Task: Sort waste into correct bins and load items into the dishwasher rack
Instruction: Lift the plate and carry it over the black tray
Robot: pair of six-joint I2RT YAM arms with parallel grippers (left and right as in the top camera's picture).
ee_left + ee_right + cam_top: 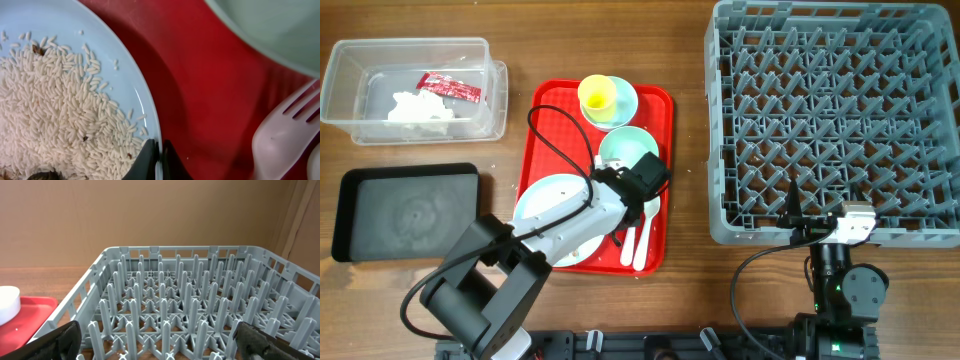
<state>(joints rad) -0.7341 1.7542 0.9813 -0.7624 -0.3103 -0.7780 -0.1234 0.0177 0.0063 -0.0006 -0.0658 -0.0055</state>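
Note:
The pale blue plate [542,205] lies on the red tray [658,108] and carries white rice [50,110] with a few brown bits. My left gripper [612,200] is shut on the plate's right rim [160,155]. The mint green bowl [628,148] is just beyond it. The white fork [628,243] and spoon [646,238] lie to its right. The yellow cup [597,95] stands in the small light blue bowl [623,103]. My right gripper [820,215] is open and empty [162,345] at the front edge of the grey dishwasher rack [830,110].
The clear tub [350,70] at the far left holds crumpled white tissue [420,108] and a red sachet [448,88]. The shallow black tray [405,210] lies in front of it. The left arm's cable loops over the red tray.

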